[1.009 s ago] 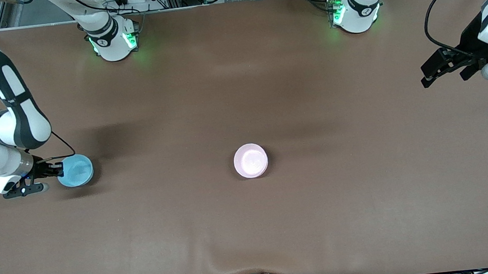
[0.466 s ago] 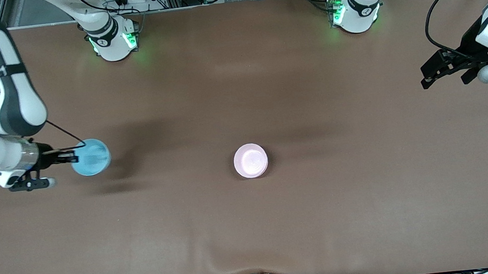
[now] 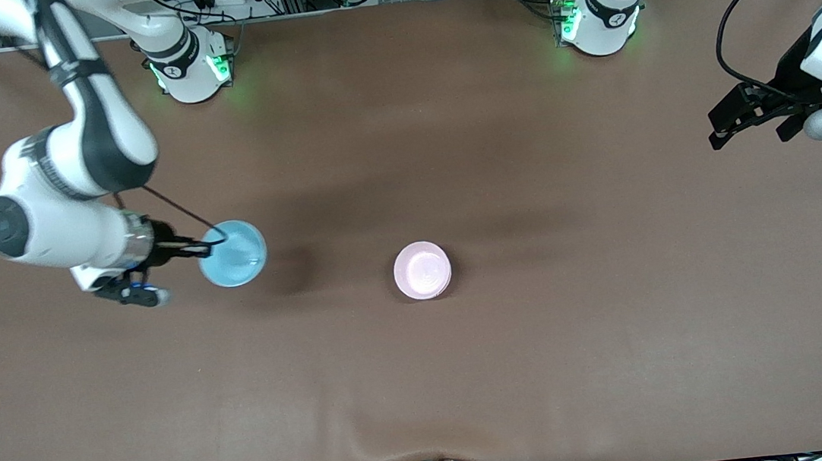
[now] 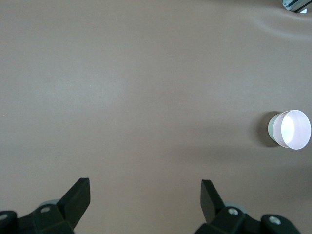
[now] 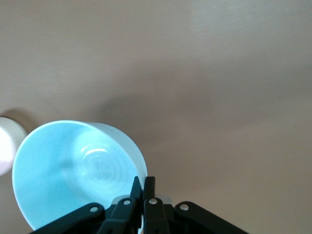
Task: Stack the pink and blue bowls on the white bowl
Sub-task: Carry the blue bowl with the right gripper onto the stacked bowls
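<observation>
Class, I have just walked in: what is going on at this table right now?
The right gripper is shut on the rim of the blue bowl and holds it in the air over the table, toward the right arm's end. The pink bowl sits mid-table, seemingly nested on a white bowl whose edge shows under it in the left wrist view. The left gripper waits open over the left arm's end, holding nothing.
</observation>
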`<move>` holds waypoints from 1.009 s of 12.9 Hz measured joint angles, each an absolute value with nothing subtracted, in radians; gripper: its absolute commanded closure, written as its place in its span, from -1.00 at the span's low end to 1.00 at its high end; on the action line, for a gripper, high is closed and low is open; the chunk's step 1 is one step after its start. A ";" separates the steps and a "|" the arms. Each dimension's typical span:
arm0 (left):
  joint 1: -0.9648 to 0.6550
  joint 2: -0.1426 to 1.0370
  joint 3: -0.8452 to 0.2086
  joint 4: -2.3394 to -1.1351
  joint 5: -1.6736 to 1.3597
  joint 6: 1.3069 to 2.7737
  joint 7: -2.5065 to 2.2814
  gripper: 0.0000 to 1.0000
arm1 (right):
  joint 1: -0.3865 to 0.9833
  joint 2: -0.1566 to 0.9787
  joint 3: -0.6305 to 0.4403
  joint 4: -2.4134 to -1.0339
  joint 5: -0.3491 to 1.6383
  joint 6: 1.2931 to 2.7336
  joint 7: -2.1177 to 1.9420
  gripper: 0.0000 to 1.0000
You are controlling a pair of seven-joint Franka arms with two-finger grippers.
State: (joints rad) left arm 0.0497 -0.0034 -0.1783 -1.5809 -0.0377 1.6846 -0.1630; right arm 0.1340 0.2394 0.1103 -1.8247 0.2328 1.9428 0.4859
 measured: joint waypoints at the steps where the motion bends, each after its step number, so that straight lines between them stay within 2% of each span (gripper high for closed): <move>1: 0.050 -0.003 -0.178 -1.581 -0.038 1.685 -0.163 -1.00 | 0.183 0.244 0.110 -1.789 0.235 1.947 0.580 1.00; 5: 0.050 -0.003 -0.179 -1.581 -0.038 1.684 -0.163 -1.00 | 0.314 0.343 0.110 -1.656 0.285 2.028 0.865 1.00; 8: 0.050 -0.002 -0.179 -1.580 -0.038 1.683 -0.163 -1.00 | 0.351 0.431 0.108 -1.635 0.421 2.175 0.875 1.00; 13: 0.050 -0.001 -0.178 -1.579 -0.038 1.682 -0.163 -1.00 | 0.466 0.553 0.107 -1.631 0.435 2.371 1.007 1.00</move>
State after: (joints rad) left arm 0.0500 -0.0014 -0.1781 -1.5791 -0.0377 1.6823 -0.1630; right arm 0.4656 0.5530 0.1070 -1.6315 0.4355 2.3714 1.0075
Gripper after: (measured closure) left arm 0.000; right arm 0.969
